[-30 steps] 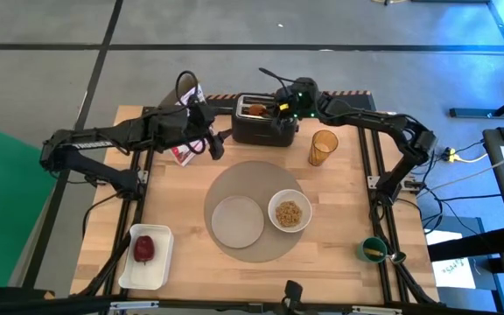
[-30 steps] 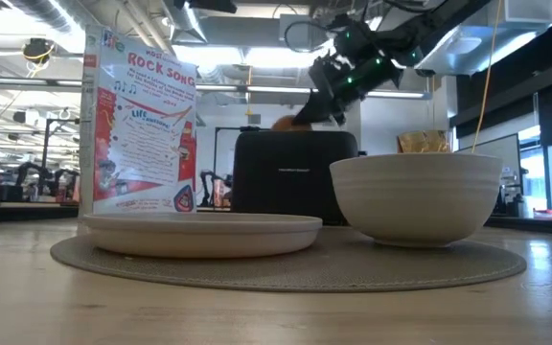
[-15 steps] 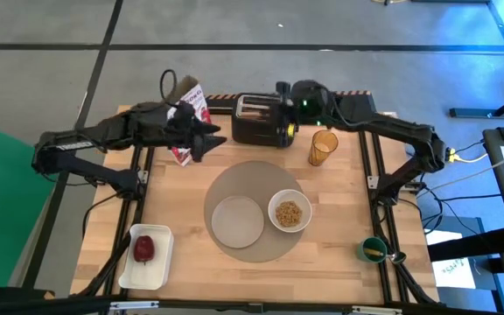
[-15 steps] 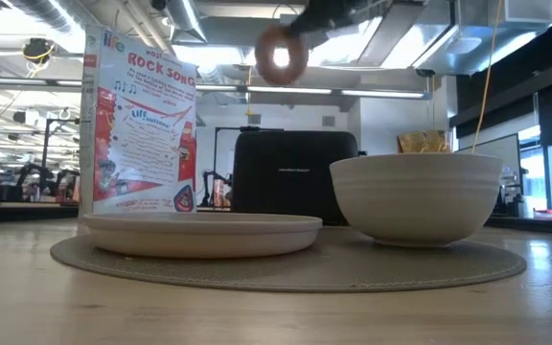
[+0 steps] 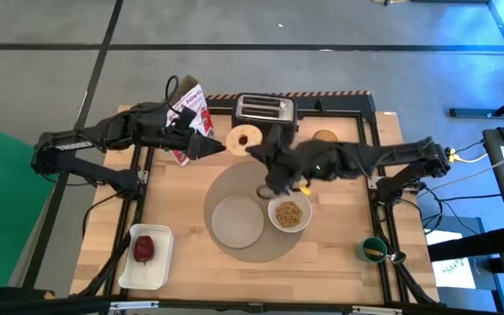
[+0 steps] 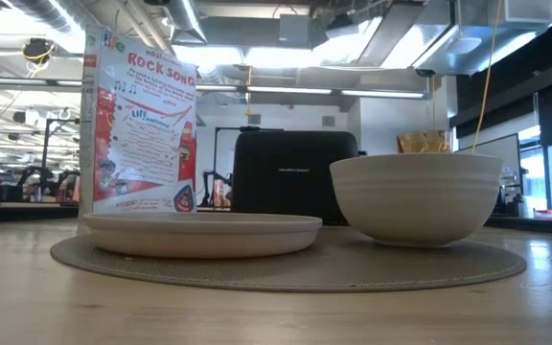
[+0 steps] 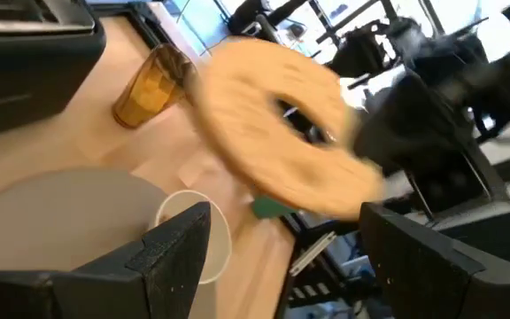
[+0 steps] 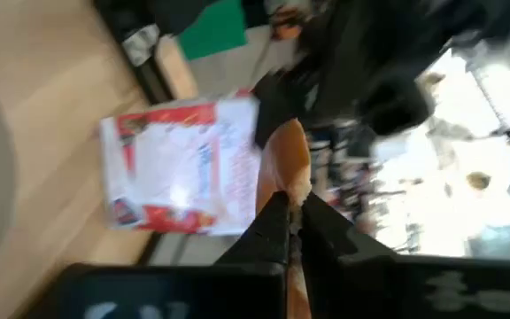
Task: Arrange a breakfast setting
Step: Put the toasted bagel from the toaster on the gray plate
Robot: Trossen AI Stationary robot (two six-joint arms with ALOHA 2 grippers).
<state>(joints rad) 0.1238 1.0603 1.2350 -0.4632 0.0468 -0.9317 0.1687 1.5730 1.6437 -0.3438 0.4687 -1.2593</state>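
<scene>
Apple [image 5: 143, 249] sits untouched in its white tray [image 5: 160, 267]. Left gripper [image 5: 212, 149] waits beside the cereal box [image 5: 188, 122], fingers spread, empty. Plate [image 5: 237, 220] and bowl [image 5: 290, 213] are on the placemat [image 5: 254, 179]. Right gripper [image 5: 254, 147] is clamped on the bagel [image 5: 242, 138], midair by the toaster [image 5: 265, 109]. Bagel tan, toasted, intact ring. Left to do, I'd say: bagel, apple, spoon.
</scene>
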